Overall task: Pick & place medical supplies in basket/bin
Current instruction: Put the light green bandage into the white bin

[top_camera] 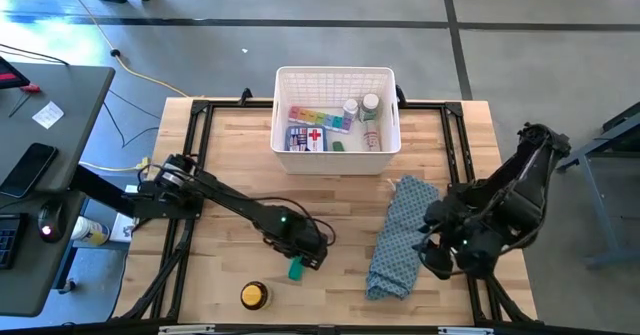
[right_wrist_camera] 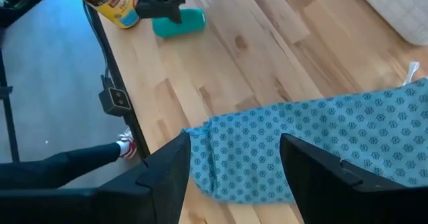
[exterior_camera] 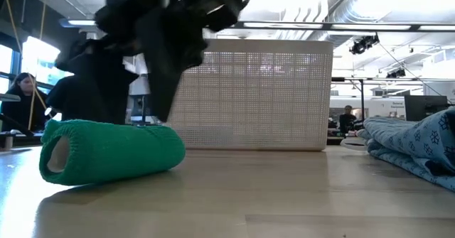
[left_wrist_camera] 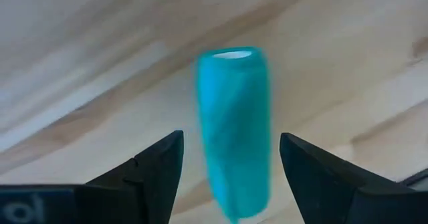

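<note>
A green roll [left_wrist_camera: 234, 130] lies on its side on the wooden table near the front, also visible in the low view [exterior_camera: 106, 153]. My left gripper [left_wrist_camera: 231, 136] hangs over it, open, pointing steeply down, one finger on each side of the roll with a gap at both. A brown bottle with a yellow cap [top_camera: 254, 295] rests near the front edge. The white lattice basket [top_camera: 385, 140] stands at the far middle and holds a rainbow pill organiser [top_camera: 320, 118], a red-cross pack [top_camera: 310, 137] and white-capped bottles [top_camera: 370, 105]. My right gripper [right_wrist_camera: 234, 140] is open above the blue cloth.
The long blue patterned cloth [top_camera: 400, 237] lies crumpled on the table's right half, between the basket and the front edge. Black frame rails [top_camera: 190, 155] run along the table's sides. A desk [top_camera: 40, 175] with a phone stands off the left edge.
</note>
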Controlling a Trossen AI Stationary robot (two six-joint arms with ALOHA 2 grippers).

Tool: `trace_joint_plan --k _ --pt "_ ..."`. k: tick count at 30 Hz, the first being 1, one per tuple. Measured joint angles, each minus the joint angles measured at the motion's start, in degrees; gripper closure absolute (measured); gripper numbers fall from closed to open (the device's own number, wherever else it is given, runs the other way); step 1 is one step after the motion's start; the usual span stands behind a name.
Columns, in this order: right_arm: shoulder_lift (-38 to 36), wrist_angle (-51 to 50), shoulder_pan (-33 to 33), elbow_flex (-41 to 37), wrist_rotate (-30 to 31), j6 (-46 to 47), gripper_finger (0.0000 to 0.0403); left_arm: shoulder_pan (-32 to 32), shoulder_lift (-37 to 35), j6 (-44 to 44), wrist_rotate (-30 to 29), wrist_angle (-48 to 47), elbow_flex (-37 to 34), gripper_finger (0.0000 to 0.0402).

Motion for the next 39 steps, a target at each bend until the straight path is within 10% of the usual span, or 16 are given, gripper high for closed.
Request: trace_joint_plan --k 20,33,39 --pt "0.06 -0.77 0.85 0.0 2.31 -0.72 0.0183 0.07 3.69 2.05 2.59 3.63 0.13 0.0131" --pt "0.06 -0.84 0.7 0.0 2.45 -0.67 0.0183 0.11 3.69 2.45 4.57 4.48 0.13 0.0284" --pt "0.06 -0.83 0.7 0.0 2.41 -0.67 0.0183 1.76 2.69 5.76 8.86 9.41 0.48 0.0288"
